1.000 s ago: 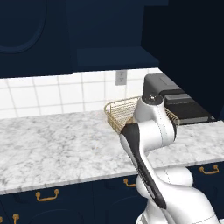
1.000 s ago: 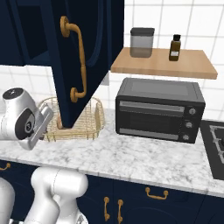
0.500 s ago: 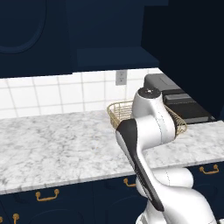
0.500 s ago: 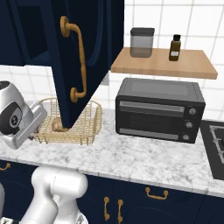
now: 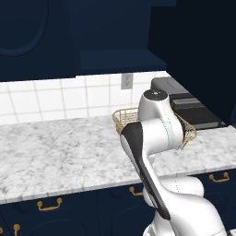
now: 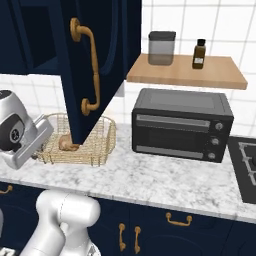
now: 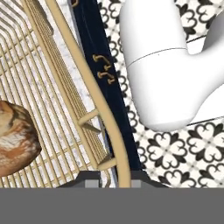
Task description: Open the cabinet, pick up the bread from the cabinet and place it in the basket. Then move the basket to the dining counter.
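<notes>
Bread in basket, gripper clamped on the basket rim.

Bread sits inside the gold wire basket, near its middle in right base view; in hand view it's a brown crusty lump at left on the wire floor. Basket rests on marble worktop, just left of the black toaster oven, w/ the open navy cabinet door hanging over its middle. Gripper is at the basket's near-left edge, fingers pinched tight on the gold rim wire, which runs up btwn the two dark tips in hand view. Wood shelf above oven carries a grey canister and a small brown bottle. Stovetop corner at far right. Patterned floor tile shows below the counter edge.
</notes>
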